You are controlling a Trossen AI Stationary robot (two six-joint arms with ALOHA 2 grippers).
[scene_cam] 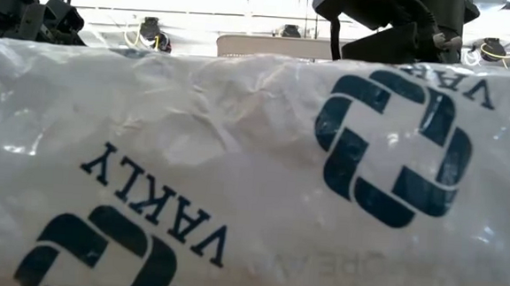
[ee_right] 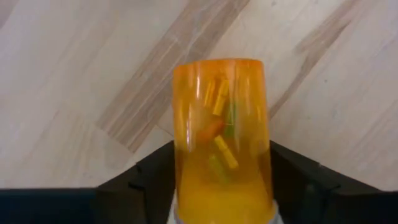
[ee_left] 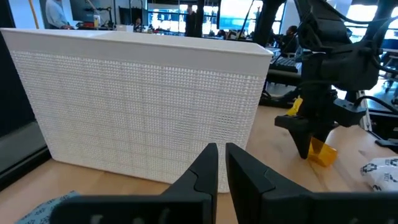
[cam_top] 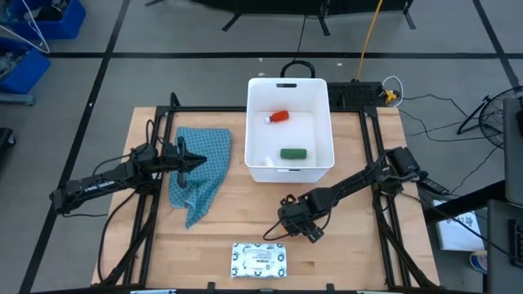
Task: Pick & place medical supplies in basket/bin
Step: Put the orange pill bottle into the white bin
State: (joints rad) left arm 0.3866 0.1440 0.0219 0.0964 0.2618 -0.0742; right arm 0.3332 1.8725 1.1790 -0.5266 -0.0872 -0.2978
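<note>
The orange pill bottle [ee_right: 221, 137] sits between the fingers of my right gripper [cam_top: 296, 219], which is shut on it over the bare wood near the table's middle. In the left wrist view the bottle [ee_left: 322, 153] sticks out below that gripper [ee_left: 311, 146]. The white tub [cam_top: 249, 122] stands at the far middle and holds the red tube [cam_top: 279, 117] and the green oblong piece [cam_top: 293, 153]. The flat white dotted packet [cam_top: 260, 259] lies by the near edge. My left gripper [cam_top: 189, 159] waits shut above the blue cloth [cam_top: 200, 175]. A small white bottle lies in the tub; no black block shows. My right gripper pinches the orange pill bottle by the sides of its body [ee_right: 186, 168], one finger [ee_right: 146, 177] on each side. It comes from above, pointing down. The bottle runs along the fingers, its base pointing away from the wrist. Whether its lower end [ee_left: 323, 160] touches the table, I cannot tell.
The packet [scene_cam: 253, 178] fills nearly the whole low view. The tub's textured wall [ee_left: 143, 112] stands right in front of my left gripper [ee_left: 222, 165]. Bare wood lies between the tub, the packet and the cloth. Black frame rails run along the table's left and right sides.
</note>
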